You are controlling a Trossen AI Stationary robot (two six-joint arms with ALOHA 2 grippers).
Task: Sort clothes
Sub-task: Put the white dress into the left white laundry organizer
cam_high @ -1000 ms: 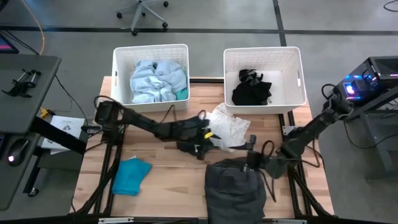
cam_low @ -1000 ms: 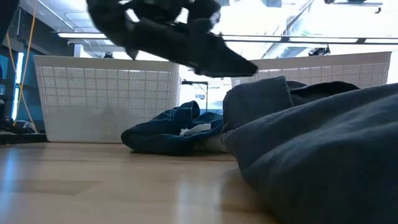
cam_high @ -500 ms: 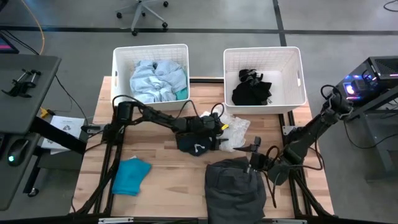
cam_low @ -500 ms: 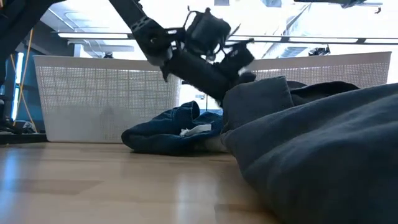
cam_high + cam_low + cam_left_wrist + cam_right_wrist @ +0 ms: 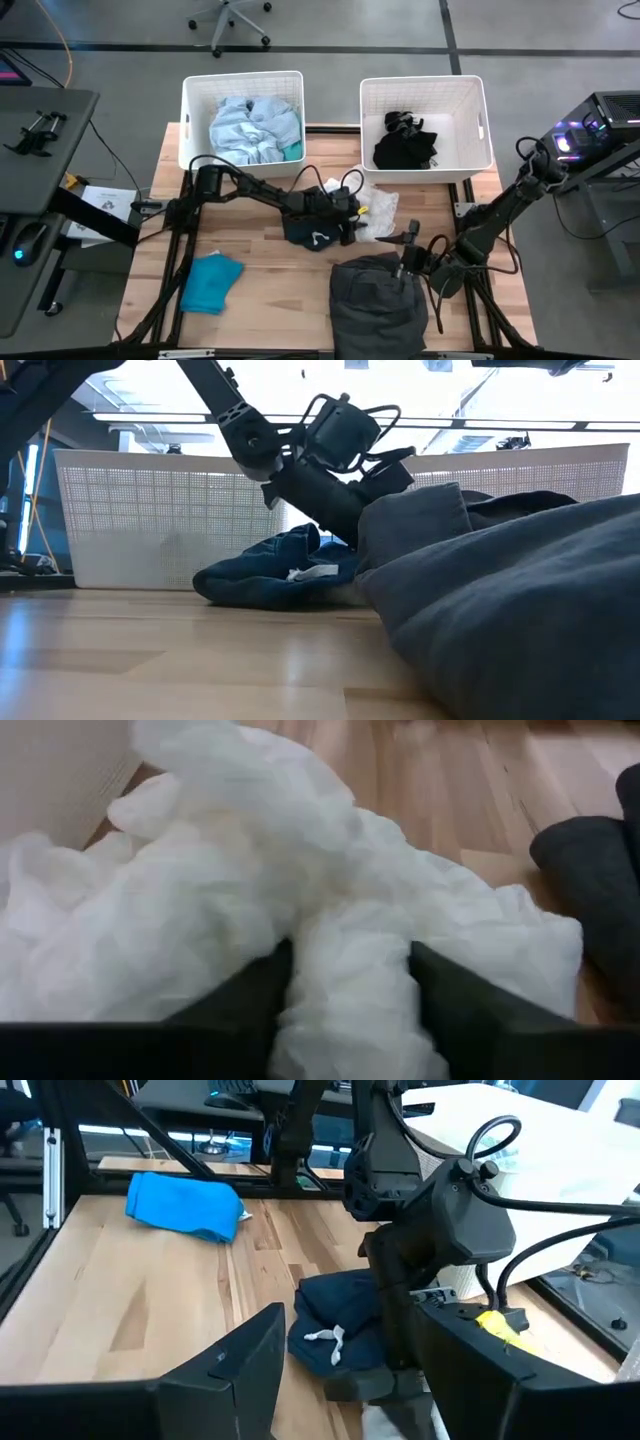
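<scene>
My left gripper (image 5: 352, 213) is open and pushed down into a crumpled white garment (image 5: 378, 207) at the table's middle; a ridge of it stands between the fingers in the left wrist view (image 5: 350, 948). A navy garment (image 5: 315, 233) lies beside it on the left. My right gripper (image 5: 407, 251) is open and empty, by the far edge of the large dark grey garment (image 5: 378, 305) that lies at the near edge. A bright blue garment (image 5: 210, 281) lies near left. In the low view the grey garment (image 5: 500, 590) hides the left fingers. My left gripper has its open fingers (image 5: 255, 1005) sunk into the white garment from above, slanting toward the table's right. A raised fold of the cloth (image 5: 350, 1010) bulges between the two fingers. The garment lies slack on the table.
Two white baskets stand at the far edge: the left one (image 5: 192, 120) holds pale blue and teal clothes, the right one (image 5: 478, 120) holds black clothes (image 5: 405, 148). Bare wood shows between the blue garment and the navy one.
My left gripper has gone from above the navy garment toward the table's far right and down, ending in the white garment. The navy garment lies where it was, its far part still under my left arm.
</scene>
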